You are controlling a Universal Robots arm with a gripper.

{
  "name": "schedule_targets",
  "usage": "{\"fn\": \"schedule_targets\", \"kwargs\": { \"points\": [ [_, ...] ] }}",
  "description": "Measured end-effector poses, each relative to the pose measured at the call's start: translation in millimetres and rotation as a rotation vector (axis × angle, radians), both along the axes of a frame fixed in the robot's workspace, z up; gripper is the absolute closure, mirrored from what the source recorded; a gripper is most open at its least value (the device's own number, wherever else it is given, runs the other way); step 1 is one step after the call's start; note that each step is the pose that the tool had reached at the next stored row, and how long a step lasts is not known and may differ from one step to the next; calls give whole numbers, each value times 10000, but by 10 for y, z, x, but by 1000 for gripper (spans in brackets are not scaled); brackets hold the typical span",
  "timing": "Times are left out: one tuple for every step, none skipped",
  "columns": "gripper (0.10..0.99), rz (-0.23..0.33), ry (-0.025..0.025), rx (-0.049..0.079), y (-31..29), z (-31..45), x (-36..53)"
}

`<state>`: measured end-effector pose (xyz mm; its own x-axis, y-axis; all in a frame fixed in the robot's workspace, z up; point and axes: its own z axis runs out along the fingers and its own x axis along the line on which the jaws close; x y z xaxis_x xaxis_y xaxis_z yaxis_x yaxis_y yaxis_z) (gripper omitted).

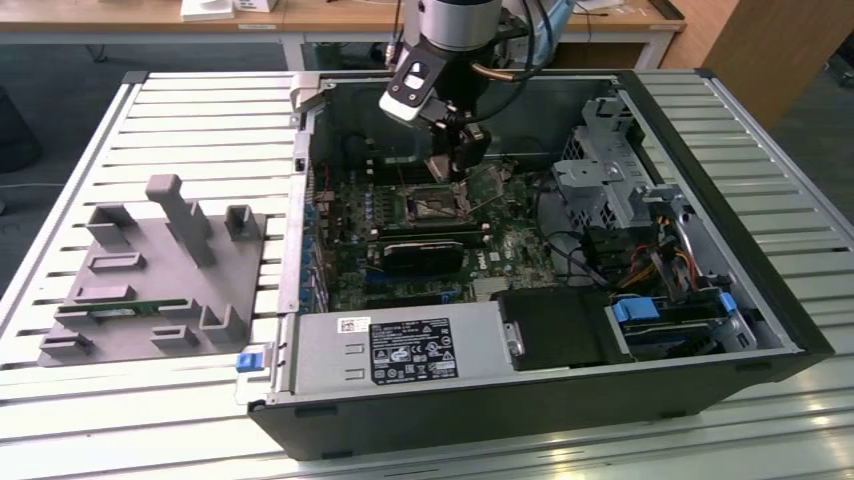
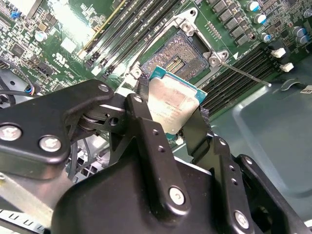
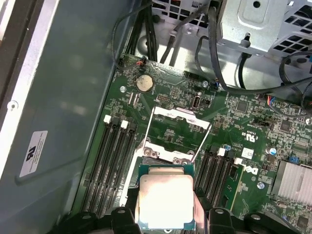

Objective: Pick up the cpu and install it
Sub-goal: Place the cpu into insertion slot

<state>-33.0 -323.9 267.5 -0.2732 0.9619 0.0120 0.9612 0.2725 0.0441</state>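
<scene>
My gripper [image 1: 459, 172] hangs inside the open computer case, just above the motherboard's cpu socket [image 1: 434, 207]. It is shut on the cpu [image 2: 173, 105], a small square chip with a shiny silver top and green edge, held by two opposite sides between the black fingers [image 2: 146, 131]. In the second wrist view the cpu is tilted and hovers a short way off the open socket [image 2: 170, 56], not touching it. In the first wrist view the cpu [image 3: 165, 200] covers most of the socket, and the socket's metal load plate [image 3: 178, 117] stands flipped open beyond it.
Memory slots [image 3: 114, 161] flank the socket. A drive cage [image 1: 614, 170] and cables [image 1: 574, 250] fill the case on the exterior view's right, and the power supply [image 1: 400, 350] sits at the front. A grey tray [image 1: 147, 270] holding a green memory stick [image 1: 127, 310] lies on the slatted table at the left.
</scene>
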Motion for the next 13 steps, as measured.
{"fn": "schedule_targets", "kwargs": {
  "points": [
    [557, -1, 0, 0, 0, 0, 0],
    [557, -1, 0, 0, 0, 0, 0],
    [557, -2, 0, 0, 0, 0, 0],
    [557, -2, 0, 0, 0, 0, 0],
    [557, -2, 0, 0, 0, 0, 0],
    [557, -3, 0, 0, 0, 0, 0],
    [557, -3, 0, 0, 0, 0, 0],
    [557, -4, 0, 0, 0, 0, 0],
    [557, -4, 0, 0, 0, 0, 0],
    [557, -12, 1, 0, 0, 0, 0],
    [557, -40, 0, 0, 0, -1, 0],
    [557, -96, 0, 0, 1, -1, 0],
    [557, -207, -1, 0, 1, -2, -1]
  ]
}}
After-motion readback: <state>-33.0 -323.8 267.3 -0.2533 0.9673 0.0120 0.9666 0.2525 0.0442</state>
